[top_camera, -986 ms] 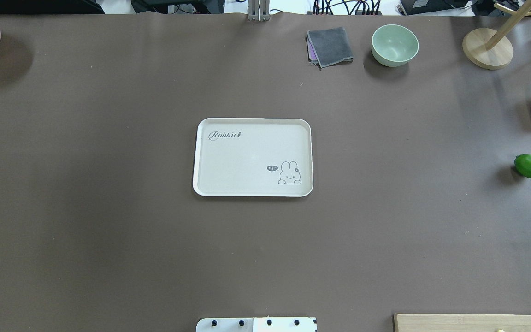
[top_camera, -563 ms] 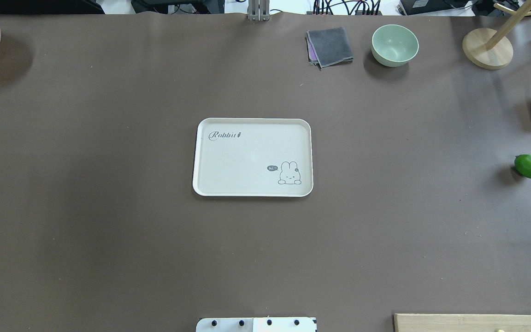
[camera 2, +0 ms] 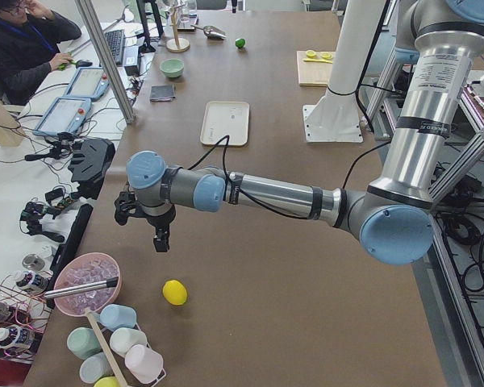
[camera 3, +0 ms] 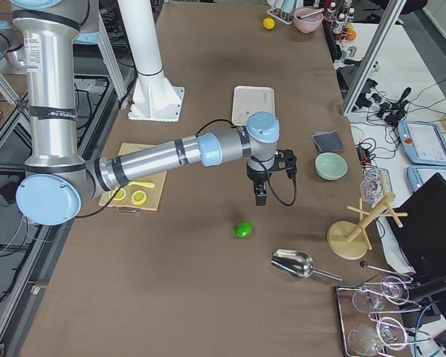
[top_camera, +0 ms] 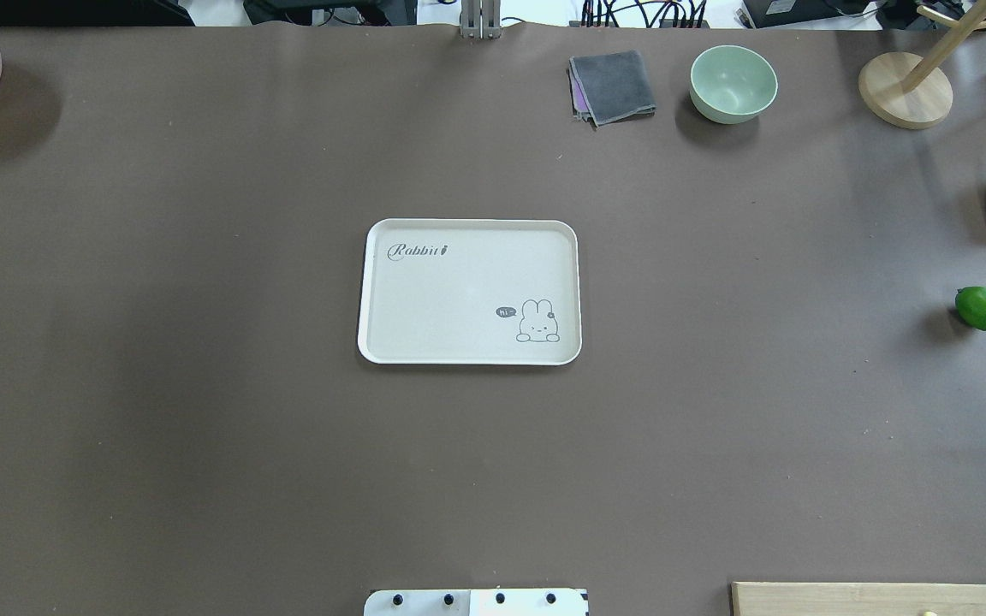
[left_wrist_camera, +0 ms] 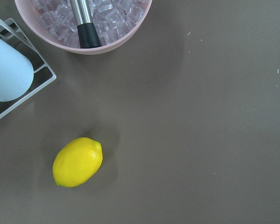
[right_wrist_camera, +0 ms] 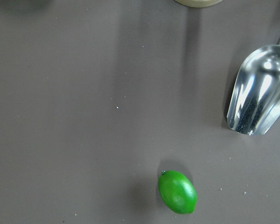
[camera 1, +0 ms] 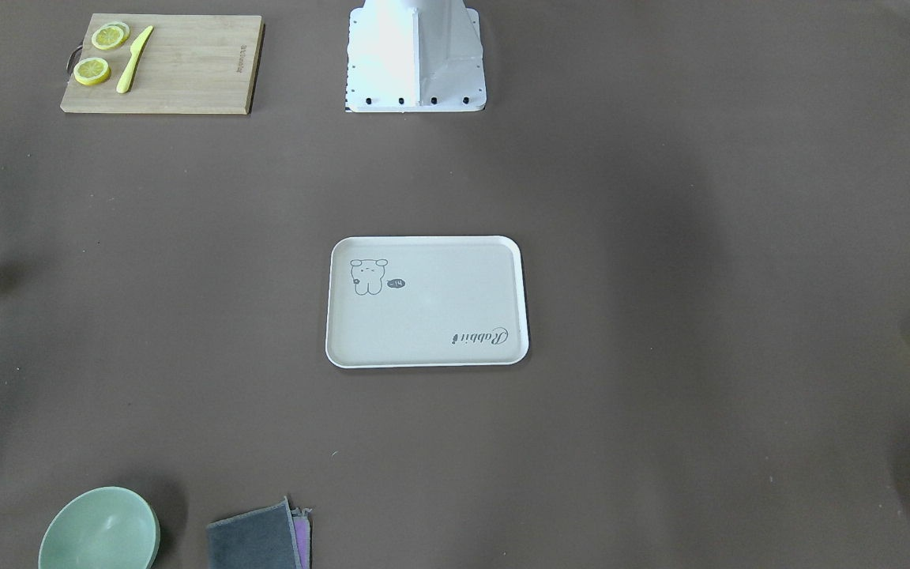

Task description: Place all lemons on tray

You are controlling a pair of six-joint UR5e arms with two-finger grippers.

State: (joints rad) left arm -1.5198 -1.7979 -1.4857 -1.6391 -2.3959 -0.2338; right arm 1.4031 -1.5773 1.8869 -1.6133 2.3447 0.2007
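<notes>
The cream tray (top_camera: 469, 292) lies flat in the middle of the brown surface (top_camera: 202, 445), and both lemons rest on the surface well apart from it, one toward each end. The yellow lemon (left_wrist_camera: 78, 161) lies on its side near a pink bowl of ice (left_wrist_camera: 113, 45), in which a metal utensil with a black grip (left_wrist_camera: 86, 28) stands, and near a wire rack (left_wrist_camera: 43, 78) holding a pale blue cup (left_wrist_camera: 7, 70). The left claw (camera 2: 160, 240) hangs above the surface near this lemon without touching it; whether its fingers are spread or pressed together cannot be told. The green lemon (top_camera: 983, 308) lies alone beside a metal scoop (right_wrist_camera: 256, 93), apart from it, with a wooden stand (top_camera: 904, 90) farther off. The right claw (camera 3: 260, 197) points down above the surface near the green lemon, and its state cannot be told either. At the far edge sit a pale green bowl (top_camera: 733, 83) and a folded grey cloth (top_camera: 613, 85). A wooden cutting board (camera 1: 186, 67) beside the robot base (camera 1: 415, 55) carries lemon slices (camera 1: 92, 71) and a yellow knife (camera 1: 133, 59). Bare surface lies between each lemon and the tray.
</notes>
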